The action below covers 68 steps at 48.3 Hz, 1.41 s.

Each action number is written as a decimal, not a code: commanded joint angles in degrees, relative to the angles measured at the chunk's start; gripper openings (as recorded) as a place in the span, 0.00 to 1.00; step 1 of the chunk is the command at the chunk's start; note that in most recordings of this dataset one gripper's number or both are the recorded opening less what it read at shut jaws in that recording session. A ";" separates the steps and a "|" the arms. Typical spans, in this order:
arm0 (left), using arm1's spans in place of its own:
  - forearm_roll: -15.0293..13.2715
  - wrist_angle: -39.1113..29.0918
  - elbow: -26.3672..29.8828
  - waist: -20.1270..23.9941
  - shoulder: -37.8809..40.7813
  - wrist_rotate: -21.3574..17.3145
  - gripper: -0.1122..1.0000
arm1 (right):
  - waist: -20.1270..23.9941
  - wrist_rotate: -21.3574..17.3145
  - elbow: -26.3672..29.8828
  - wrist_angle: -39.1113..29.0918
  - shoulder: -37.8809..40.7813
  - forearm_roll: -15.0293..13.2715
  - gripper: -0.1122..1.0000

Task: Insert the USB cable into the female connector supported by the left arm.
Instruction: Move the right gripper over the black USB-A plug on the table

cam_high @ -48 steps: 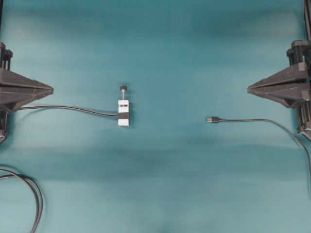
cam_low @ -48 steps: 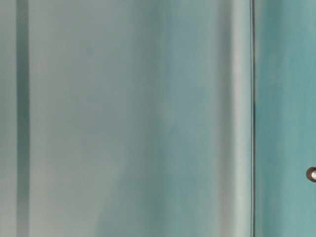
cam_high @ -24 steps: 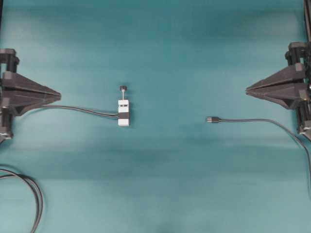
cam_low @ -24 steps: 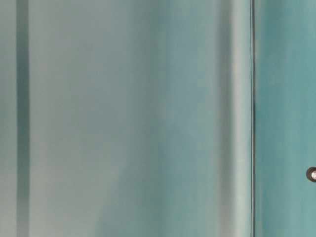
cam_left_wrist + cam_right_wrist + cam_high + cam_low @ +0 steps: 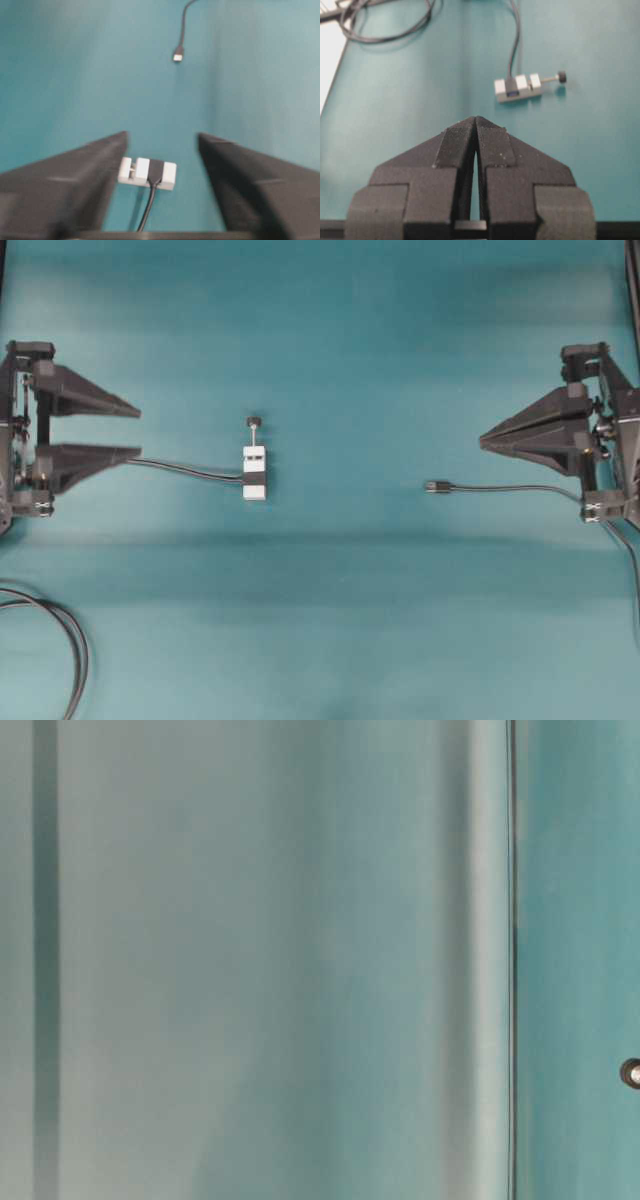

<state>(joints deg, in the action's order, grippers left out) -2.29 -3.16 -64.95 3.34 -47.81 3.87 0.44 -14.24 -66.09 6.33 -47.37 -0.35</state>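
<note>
The female connector (image 5: 254, 478) is a black socket banded across a white clamp block (image 5: 254, 458) with a black-knobbed screw, lying left of centre; its thin cable runs left under my left gripper. In the left wrist view the connector (image 5: 161, 171) lies ahead, between my fingertips and apart from them. My left gripper (image 5: 139, 431) (image 5: 162, 135) is open and empty. The USB cable's plug (image 5: 436, 486) (image 5: 178, 54) lies right of centre, silvery tip pointing left. My right gripper (image 5: 482, 442) (image 5: 476, 120) is shut on nothing, right of and slightly behind the plug. The right wrist view shows the block (image 5: 517, 88) but not the plug.
A thicker looped black cable (image 5: 70, 640) (image 5: 385, 30) lies at the front left corner. The teal mat (image 5: 340, 590) covers the table; a pale table edge (image 5: 330, 55) shows beyond it. The table-level view gives only blurred teal surface and a small round fitting (image 5: 632, 1072).
My left gripper has opened from shut and come a little right toward the clamp block. The right gripper, still shut, has moved left toward the plug. Block and plug have not moved.
</note>
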 commanded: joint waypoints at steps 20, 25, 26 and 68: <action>0.44 5.01 -0.70 -5.27 6.06 -2.20 0.86 | -0.09 -2.81 1.41 -2.29 6.50 -0.09 0.24; 1.05 7.29 -2.64 -5.27 8.79 -3.69 0.87 | -0.09 -2.64 1.14 -2.29 7.82 -0.09 0.50; 1.23 8.00 -3.08 -5.27 9.14 -4.13 0.87 | -0.09 -2.55 0.97 -2.29 8.09 -0.09 0.55; 0.62 21.36 -11.78 -0.53 14.77 -13.10 0.87 | -0.70 -2.90 -1.76 1.67 22.76 -0.18 0.63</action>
<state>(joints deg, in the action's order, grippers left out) -1.58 17.58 -77.87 2.72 -33.40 -8.44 -0.26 -17.05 -68.47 6.59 -25.93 -0.44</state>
